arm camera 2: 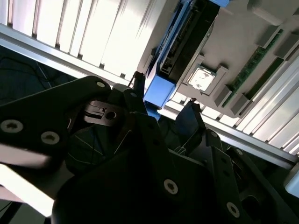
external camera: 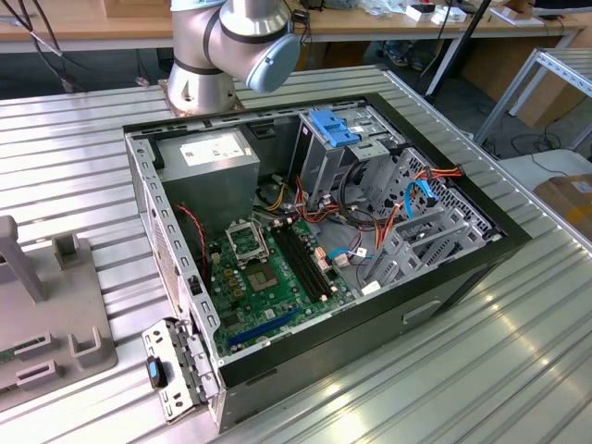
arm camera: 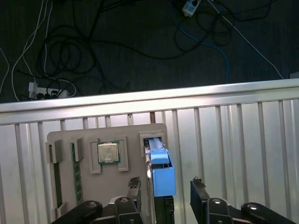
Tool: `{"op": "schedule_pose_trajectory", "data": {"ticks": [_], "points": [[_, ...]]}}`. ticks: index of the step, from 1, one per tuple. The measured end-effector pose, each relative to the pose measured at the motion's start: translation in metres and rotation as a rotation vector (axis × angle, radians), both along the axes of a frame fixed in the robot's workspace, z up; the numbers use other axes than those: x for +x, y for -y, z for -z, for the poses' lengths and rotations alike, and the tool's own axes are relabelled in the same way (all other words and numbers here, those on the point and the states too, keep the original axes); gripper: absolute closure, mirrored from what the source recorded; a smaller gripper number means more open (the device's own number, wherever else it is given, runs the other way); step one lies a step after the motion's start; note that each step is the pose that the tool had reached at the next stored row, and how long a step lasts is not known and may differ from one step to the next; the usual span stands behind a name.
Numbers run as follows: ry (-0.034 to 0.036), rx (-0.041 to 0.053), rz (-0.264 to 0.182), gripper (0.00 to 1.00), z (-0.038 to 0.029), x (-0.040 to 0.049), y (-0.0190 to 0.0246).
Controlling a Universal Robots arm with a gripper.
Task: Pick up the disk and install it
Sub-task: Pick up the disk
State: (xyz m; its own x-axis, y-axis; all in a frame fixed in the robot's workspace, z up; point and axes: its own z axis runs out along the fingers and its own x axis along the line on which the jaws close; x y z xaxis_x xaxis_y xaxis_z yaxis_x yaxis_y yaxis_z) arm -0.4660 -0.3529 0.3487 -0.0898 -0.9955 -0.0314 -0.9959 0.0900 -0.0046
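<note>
The disk stands on edge in a slot of a grey holder tray, its bright blue carrier frame facing the camera. My gripper is open and straddles it, one black finger on one side and the other finger on the opposite side, with a gap showing at that far finger. In the second wrist view the disk rises between the same fingertips of the gripper. The open computer case lies on the slatted table in the exterior view.
The tray also holds a processor chip and a green memory stick. The table edge rail runs just beyond the tray, with cables on the dark floor past it. Inside the case are a drive cage with a blue bracket and a power-supply box.
</note>
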Motion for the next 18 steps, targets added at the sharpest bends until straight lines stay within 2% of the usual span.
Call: {"op": "schedule_pose_trajectory", "data": {"ticks": [1, 7, 18], "points": [[0.0, 0.0, -0.001, 0.46, 0.0025, 0.0, 0.0], [-0.0002, -0.0008, -0.05, 0.46, 0.0048, 0.0, 0.0], [-0.0001, -0.0009, -0.052, 0.46, 0.0098, 0.0, 0.0001]]}}
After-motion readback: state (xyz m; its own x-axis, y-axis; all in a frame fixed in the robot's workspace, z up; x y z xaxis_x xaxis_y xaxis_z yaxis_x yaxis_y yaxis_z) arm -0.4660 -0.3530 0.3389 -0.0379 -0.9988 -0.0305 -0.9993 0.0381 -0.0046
